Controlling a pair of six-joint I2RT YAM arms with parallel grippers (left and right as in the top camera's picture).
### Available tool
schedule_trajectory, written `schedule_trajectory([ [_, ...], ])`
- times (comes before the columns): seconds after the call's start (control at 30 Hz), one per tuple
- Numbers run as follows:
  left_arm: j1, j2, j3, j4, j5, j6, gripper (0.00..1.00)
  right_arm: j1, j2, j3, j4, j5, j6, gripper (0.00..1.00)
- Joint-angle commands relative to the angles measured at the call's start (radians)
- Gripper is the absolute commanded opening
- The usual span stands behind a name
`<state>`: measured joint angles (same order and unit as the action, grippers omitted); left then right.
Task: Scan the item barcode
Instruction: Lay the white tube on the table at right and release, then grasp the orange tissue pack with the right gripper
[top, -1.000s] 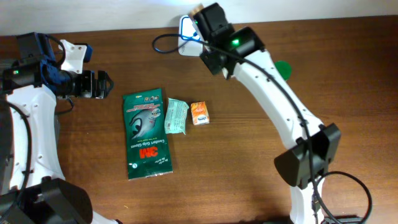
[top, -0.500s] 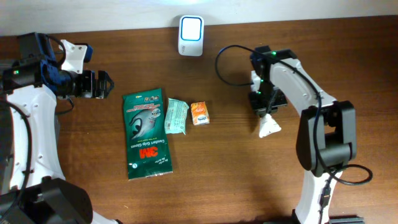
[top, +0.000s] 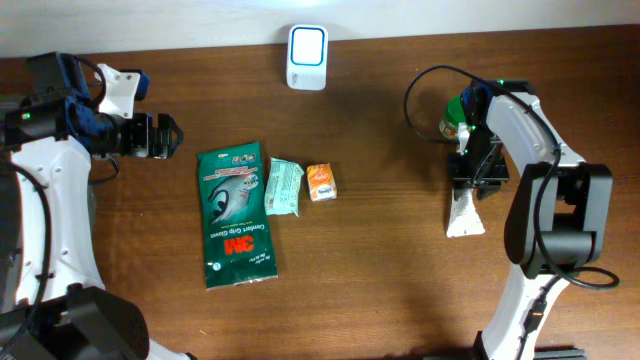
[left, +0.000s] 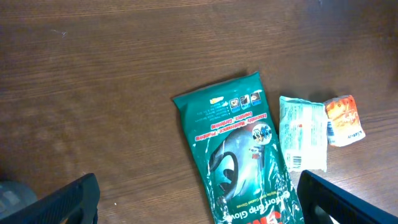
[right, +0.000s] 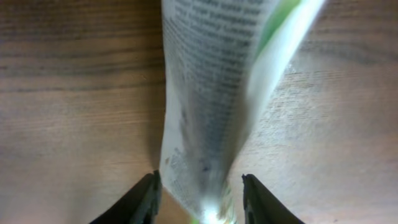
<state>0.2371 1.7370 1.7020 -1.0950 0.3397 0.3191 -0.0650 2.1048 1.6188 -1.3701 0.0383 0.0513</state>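
A white packet with small print and a green edge (top: 465, 216) lies on the table at the right. My right gripper (top: 472, 178) stands over its far end. In the right wrist view the packet (right: 214, 93) runs up between the two fingers (right: 142, 200), which are parted, with a gap on the right side. The white barcode scanner (top: 307, 45) stands at the back centre. My left gripper (top: 166, 135) hovers wide open at the left, holding nothing. In its wrist view the left gripper (left: 199, 202) looks down on the green pack (left: 239, 155).
A green 3M glove pack (top: 237, 213), a pale green packet (top: 284, 187) and a small orange packet (top: 321, 182) lie left of centre. A green round object (top: 455, 113) sits behind the right arm. The right arm's cable loops near it.
The right arm swung from the scanner to the table's right side with the white packet, set it down, and its jaws have parted. The left arm has not moved.
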Motion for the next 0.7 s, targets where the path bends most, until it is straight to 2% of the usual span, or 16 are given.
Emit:
schedule_trajectory([
  [0.0,0.003,-0.015,0.014,0.002,0.003,0.015,0.99,0.000,-0.019,0.019,-0.039,-0.005,-0.017,0.53],
  [0.13,0.002,-0.015,0.014,0.002,0.003,0.015,0.99,0.020,-0.077,0.115,-0.097,-0.066,-0.044,0.61],
  [0.23,0.003,-0.015,0.014,0.002,0.003,0.015,0.99,0.049,-0.173,0.176,-0.109,-0.109,-0.047,0.63],
  [0.33,0.002,-0.015,0.014,0.002,0.003,0.015,0.99,0.089,-0.294,0.224,-0.144,-0.184,-0.047,0.62],
  [0.43,0.002,-0.015,0.014,0.002,0.003,0.015,0.99,0.094,-0.382,0.224,-0.129,-0.387,-0.047,0.61],
  [0.53,0.003,-0.015,0.014,0.002,0.003,0.015,0.99,0.127,-0.373,0.223,-0.120,-0.544,-0.047,0.60],
  [0.67,0.002,-0.015,0.014,0.002,0.003,0.015,0.99,0.244,-0.330,0.202,-0.053,-0.536,-0.010,0.53],
])
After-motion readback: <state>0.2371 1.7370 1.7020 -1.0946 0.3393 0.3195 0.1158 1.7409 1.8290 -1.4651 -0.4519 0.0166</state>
